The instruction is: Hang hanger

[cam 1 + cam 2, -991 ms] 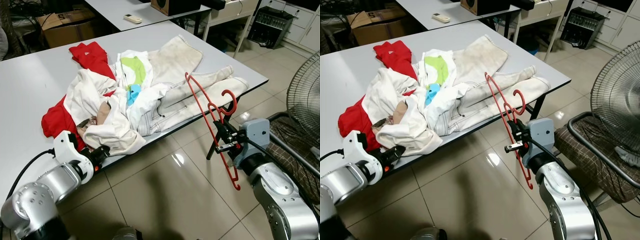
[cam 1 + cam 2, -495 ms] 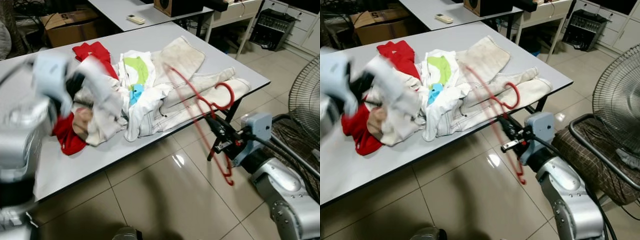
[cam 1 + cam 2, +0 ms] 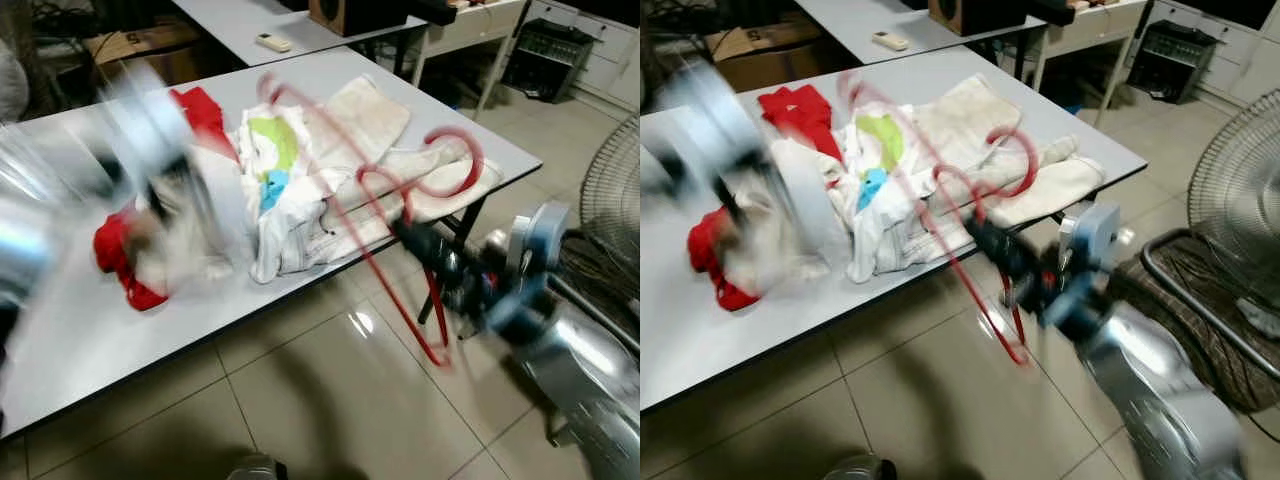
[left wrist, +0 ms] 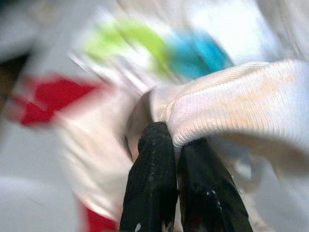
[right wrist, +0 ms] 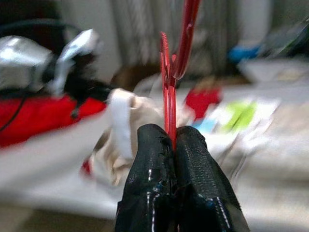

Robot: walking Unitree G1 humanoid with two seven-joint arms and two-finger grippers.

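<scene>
1. Head views: the right gripper [image 3: 425,245], fingers closed on the thin red plastic hanger [image 3: 400,190], holds it off the front edge of the grey rectangular table [image 3: 60,330], near the right front corner. The hanger slants up over the heap of pale clothes [image 3: 330,190], its hook above the table's right edge. Both arms are blurred. The left gripper [image 3: 165,195] is over the left part of the heap with a white ribbed garment [image 3: 215,215].

2. Left wrist view: the left gripper [image 4: 176,181] has its two fingers pressed together on a fold of the white ribbed garment [image 4: 231,106].

3. Right wrist view: the right gripper [image 5: 171,169] is clamped on the hanger [image 5: 169,92], with no gap between the pads.

4. To do this step well, I judge the right grip must stay firm so the hanger cannot twist, and the garment's opening should be lifted clear of the heap before the two meet.

5. No brand, label or writing is readable; blur hides any small print.
</scene>
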